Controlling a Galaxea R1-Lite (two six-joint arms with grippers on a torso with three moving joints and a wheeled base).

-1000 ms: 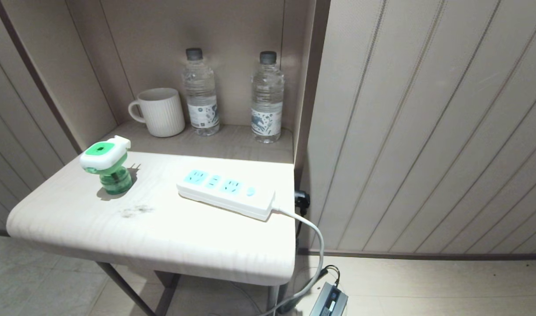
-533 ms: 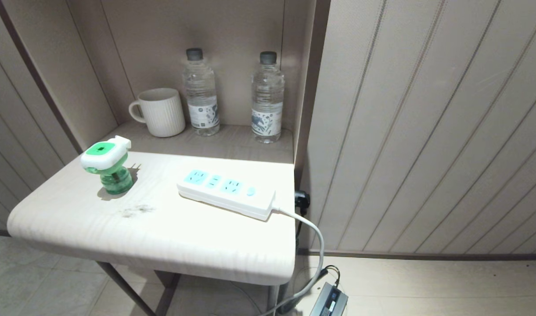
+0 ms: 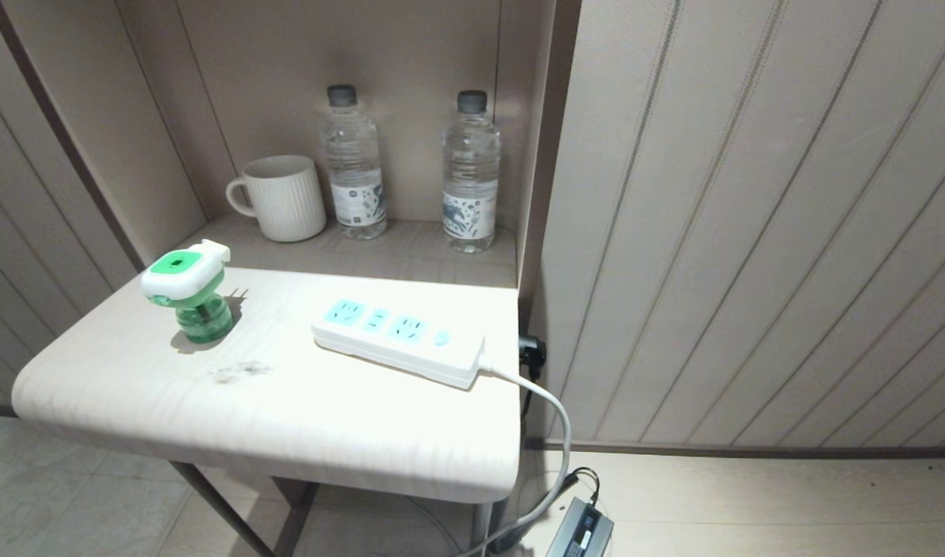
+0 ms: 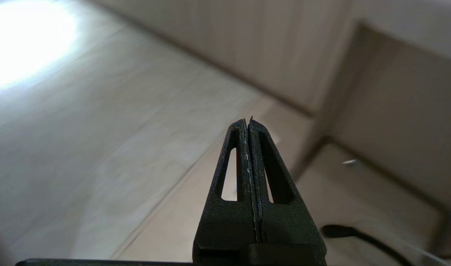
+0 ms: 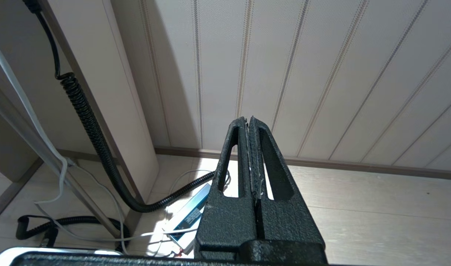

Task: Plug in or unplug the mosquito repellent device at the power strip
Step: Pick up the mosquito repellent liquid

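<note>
Our left gripper (image 4: 249, 122) has its fingers pressed flat together, empty, pointing down at pale floor, with none of the task's things before it. Our right gripper (image 5: 249, 120) is likewise closed on nothing, low near the paneled wall and a coiled black cable (image 5: 85, 118). Neither reaches the table (image 3: 286, 418), where the repellent device (image 3: 187, 290) stands upright, unplugged, well apart from the power strip (image 3: 398, 340).

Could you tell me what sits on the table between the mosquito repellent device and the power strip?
Nothing: in the head view, only bare tabletop separates the mosquito repellent device from the power strip.
</note>
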